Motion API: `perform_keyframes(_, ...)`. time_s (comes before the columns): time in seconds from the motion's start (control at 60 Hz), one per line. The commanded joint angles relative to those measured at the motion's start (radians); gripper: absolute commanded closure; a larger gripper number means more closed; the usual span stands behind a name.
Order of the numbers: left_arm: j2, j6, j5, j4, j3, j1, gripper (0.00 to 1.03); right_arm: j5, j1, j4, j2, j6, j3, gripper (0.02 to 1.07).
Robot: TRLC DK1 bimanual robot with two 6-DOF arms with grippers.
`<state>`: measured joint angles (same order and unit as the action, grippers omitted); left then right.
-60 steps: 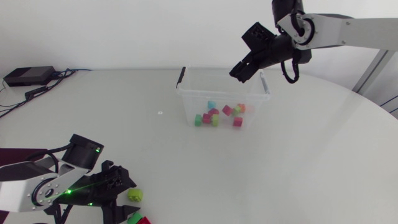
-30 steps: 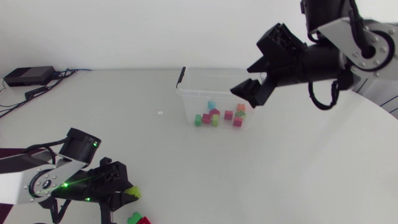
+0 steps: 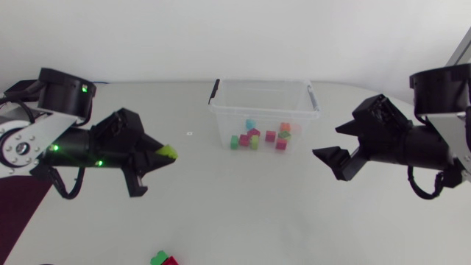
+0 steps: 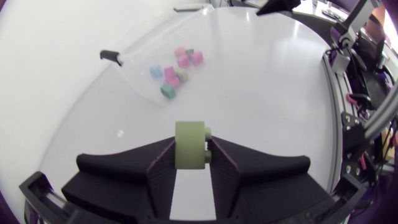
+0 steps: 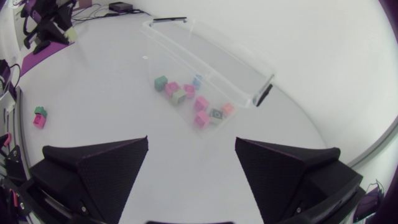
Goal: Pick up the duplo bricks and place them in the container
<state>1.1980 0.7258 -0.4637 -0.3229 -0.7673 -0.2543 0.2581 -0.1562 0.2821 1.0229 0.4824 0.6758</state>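
My left gripper (image 3: 160, 157) is shut on a lime-green duplo brick (image 3: 168, 153), held above the table left of the clear plastic container (image 3: 221, 110). In the left wrist view the lime brick (image 4: 189, 144) sits clamped between both fingers, with the container (image 4: 140, 68) farther ahead. Several coloured bricks (image 3: 254, 137) lie inside the container. A green and a red brick (image 3: 163, 259) lie together at the table's front edge. My right gripper (image 3: 337, 145) hangs open and empty to the right of the container; its own view shows the right gripper (image 5: 191, 158) with wide-spread fingers and the container (image 5: 245, 71) ahead.
Black handles (image 3: 215, 90) clip both short ends of the container. A small mark (image 3: 189, 133) is on the white table left of the container. The green and red bricks (image 5: 40, 116) show far off beside my right gripper.
My left gripper shut on the lime brick at the front edge and lifted it up toward the container. My right arm swung from over the container to its right, lower, jaws wider.
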Motion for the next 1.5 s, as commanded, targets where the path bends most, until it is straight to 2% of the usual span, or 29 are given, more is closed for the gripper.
perform_keyframes(0.0, 0.057, -0.095, -0.01, 0.058, -0.078, -0.025, 0.87, -0.005, 0.041, -0.023, -0.066, -0.036, -0.073, 0.06)
perform_keyframes(0.117, 0.153, -0.192, -0.01, 0.15, -0.17, -0.049, 0.87, -0.005, 0.11, -0.043, -0.142, -0.045, -0.131, 0.06)
perform_keyframes(0.317, 0.33, -0.27, 0.008, 0.219, -0.348, -0.106, 0.86, 0.0, 0.219, -0.073, -0.219, -0.045, -0.199, 0.06)
perform_keyframes(0.483, 0.462, -0.299, 0.069, 0.243, -0.504, -0.155, 0.86, 0.0, 0.268, -0.086, -0.297, -0.057, -0.246, 0.06)
perform_keyframes(0.817, 0.749, -0.333, 0.172, 0.269, -0.784, -0.184, 0.83, -0.01, 0.354, -0.103, -0.512, -0.116, -0.34, 0.06)
perform_keyframes(0.867, 0.782, -0.336, 0.191, 0.269, -0.813, -0.186, 0.77, -0.01, 0.371, -0.116, -0.535, -0.131, -0.354, 0.06)
perform_keyframes(0.917, 0.805, -0.345, 0.2, 0.268, -0.834, -0.184, 0.65, -0.014, 0.376, -0.129, -0.567, -0.139, -0.372, 0.06)
perform_keyframes(1.0, 0.822, -0.355, 0.22, 0.269, -0.848, -0.183, 0.28, -0.056, 0.374, -0.161, -0.626, -0.156, -0.406, 0.06)
perform_keyframes(1.05, 0.824, -0.358, 0.243, 0.271, -0.84, -0.184, 0.14, -0.071, 0.374, -0.173, -0.659, -0.162, -0.429, 0.06)
perform_keyframes(1.083, 0.821, -0.358, 0.252, 0.271, -0.834, -0.184, 0.09, -0.082, 0.373, -0.179, -0.675, -0.165, -0.44, 0.06)
perform_keyframes(1.217, 0.77, -0.368, 0.304, 0.301, -0.774, -0.181, 0.05, -0.114, 0.363, -0.207, -0.71, -0.169, -0.47, 0.06)
perform_keyframes(1.417, 0.6, -0.399, 0.387, 0.37, -0.578, -0.181, 0.05, -0.195, 0.273, -0.23, -0.771, -0.165, -0.51, 0.06)
perform_keyframes(1.483, 0.54, -0.408, 0.439, 0.41, -0.495, -0.184, 0.05, -0.218, 0.253, -0.23, -0.794, -0.165, -0.516, 0.06)
